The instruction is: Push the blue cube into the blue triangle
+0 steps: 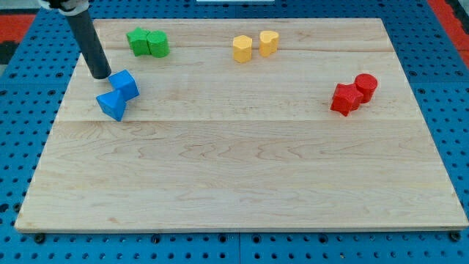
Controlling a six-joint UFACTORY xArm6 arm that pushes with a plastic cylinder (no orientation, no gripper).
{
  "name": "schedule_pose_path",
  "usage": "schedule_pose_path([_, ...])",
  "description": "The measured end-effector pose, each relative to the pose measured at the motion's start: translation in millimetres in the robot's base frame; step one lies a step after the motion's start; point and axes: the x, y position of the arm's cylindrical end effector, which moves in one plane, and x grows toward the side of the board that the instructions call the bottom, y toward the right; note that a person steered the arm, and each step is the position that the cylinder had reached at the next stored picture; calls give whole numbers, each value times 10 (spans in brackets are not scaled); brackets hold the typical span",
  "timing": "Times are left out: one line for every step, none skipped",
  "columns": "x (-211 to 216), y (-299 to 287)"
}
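The blue cube (125, 83) sits near the board's upper left. The blue triangle (112, 105) lies just below and left of it, and the two touch. My tip (101, 75) rests on the board just to the upper left of the blue cube, close to its left corner; whether it touches the cube I cannot tell. The dark rod rises from the tip to the view's top left.
Two green blocks (146, 42) stand together at the top left. Two yellow blocks (254, 46) stand at the top middle. Two red blocks (353, 94) stand together at the right. The wooden board (242, 169) lies on a blue perforated table.
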Motion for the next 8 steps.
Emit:
schedule_pose_path([-61, 75])
schedule_pose_path([-83, 75])
schedule_pose_path([-82, 282])
schedule_pose_path([-82, 282])
schedule_pose_path([49, 282])
schedule_pose_path([318, 282])
schedule_pose_path([411, 280])
schedule_pose_path([435, 280])
